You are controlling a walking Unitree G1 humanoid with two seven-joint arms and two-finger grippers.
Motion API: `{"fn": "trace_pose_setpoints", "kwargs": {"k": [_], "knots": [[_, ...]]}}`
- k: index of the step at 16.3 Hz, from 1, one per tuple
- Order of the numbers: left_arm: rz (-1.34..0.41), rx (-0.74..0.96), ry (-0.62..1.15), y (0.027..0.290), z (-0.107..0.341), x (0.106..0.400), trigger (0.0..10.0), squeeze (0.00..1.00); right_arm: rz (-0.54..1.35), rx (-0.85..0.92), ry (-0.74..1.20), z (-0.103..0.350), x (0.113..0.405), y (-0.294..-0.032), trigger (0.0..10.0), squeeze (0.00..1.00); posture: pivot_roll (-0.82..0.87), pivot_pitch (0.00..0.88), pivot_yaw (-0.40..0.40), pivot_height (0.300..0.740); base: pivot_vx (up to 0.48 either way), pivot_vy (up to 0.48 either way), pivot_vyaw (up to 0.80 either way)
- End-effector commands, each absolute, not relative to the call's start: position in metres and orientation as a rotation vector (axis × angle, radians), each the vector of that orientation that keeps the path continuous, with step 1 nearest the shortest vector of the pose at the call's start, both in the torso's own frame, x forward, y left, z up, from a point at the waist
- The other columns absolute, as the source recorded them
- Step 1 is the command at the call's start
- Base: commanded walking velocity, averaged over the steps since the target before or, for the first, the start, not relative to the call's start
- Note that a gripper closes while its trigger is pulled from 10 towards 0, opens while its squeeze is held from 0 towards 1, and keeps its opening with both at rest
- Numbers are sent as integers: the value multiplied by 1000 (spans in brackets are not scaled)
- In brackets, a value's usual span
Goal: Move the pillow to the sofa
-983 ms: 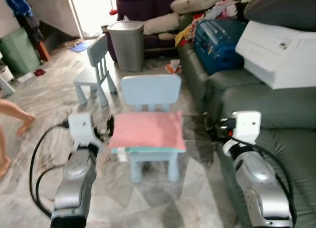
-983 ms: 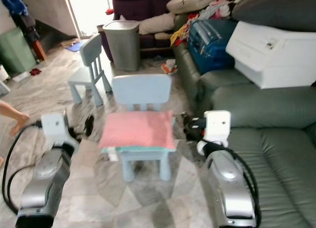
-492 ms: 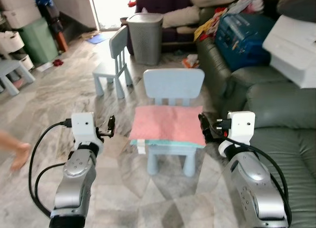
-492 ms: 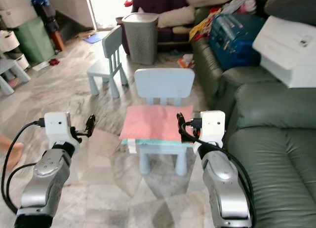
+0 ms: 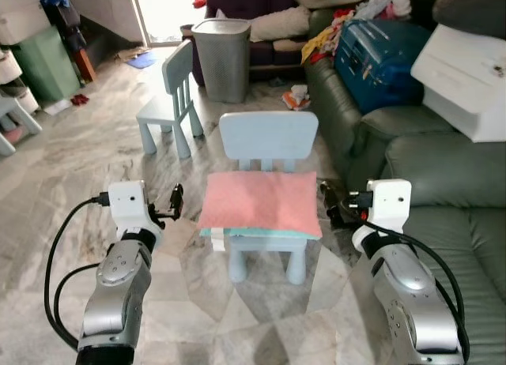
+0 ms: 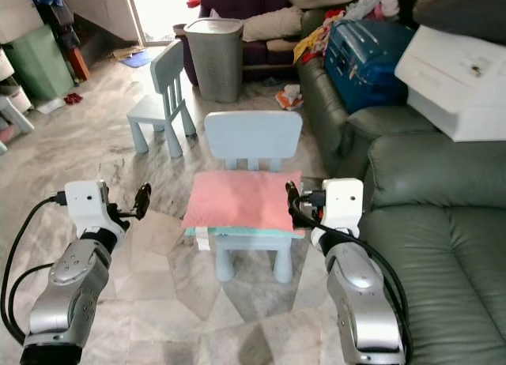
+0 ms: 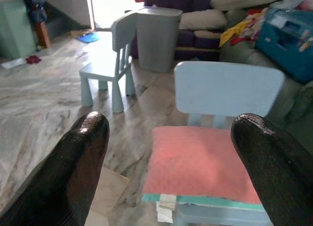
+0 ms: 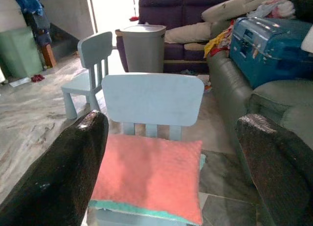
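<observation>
Change since earlier frames: camera has swung and closed in; the small chair [image 5: 265, 195] now sits squarely ahead between the two arms, much as it did a second ago. Pillow and chair show no shift relative to each other, so the change is the robot's approach, not the objects'.
Meaning for task: judged as the end of the approach, pick-up not yet begun. Both arms bracket the seat, which suits a two-sided grasp.
Pillow location: pink pillow [image 5: 261, 201] lies flat on the chair seat, covering it, with a teal layer showing under its front edge and a small white tag hanging at the front corner on the robot's left.
Left gripper: left gripper [image 5: 175, 199] is held forward, just beside the pillow's left edge but apart from it. In the left wrist view its fingers [image 7: 73, 172] stand spread wide, the pillow seen between them. Nothing is held or touched.
Right gripper: right gripper [image 6: 291, 203] is still short of the pillow, which lies ahead of its fingers. In the right wrist view its fingers [image 8: 63, 177] are likewise spread wide and empty.
Destination: green sofa [image 5: 451, 191] stands just to the robot's right, touching-close to the right arm. Its nearest cushion is bare; a white box [image 5: 466, 80] and a blue case [image 5: 379, 53] occupy the further seats.
Risk: judged, a soft pillow may sag or slip if caught on one side alone.
</observation>
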State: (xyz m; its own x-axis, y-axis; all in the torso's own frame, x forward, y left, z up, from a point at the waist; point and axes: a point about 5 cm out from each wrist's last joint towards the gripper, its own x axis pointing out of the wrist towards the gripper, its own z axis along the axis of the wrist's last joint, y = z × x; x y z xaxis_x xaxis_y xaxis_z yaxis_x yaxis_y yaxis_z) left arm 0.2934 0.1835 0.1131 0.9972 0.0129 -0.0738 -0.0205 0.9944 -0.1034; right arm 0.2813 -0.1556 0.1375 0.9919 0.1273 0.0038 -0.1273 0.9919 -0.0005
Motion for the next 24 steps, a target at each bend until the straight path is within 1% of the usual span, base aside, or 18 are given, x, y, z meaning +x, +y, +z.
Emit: {"fn": "trace_pose_setpoints", "kwargs": {"k": [1,16,21,24], "knots": [[29,-105,62,187,117,293,10000,0,126,1,-23,142,282,-154,10000,0,-94,19,59,740,469,0,0],[33,-122,61,181,114,287,10000,0,140,-5,-18,140,282,-153,10000,0,-93,10,57,740,447,0,0],[72,-115,63,187,114,289,10000,0,147,-10,-15,140,283,-153,10000,0,-93,10,52,740,0,0,0],[112,-57,77,192,113,292,10000,0,148,-9,-12,139,282,-152,10000,0,-93,15,55,740,0,0,0]]}}
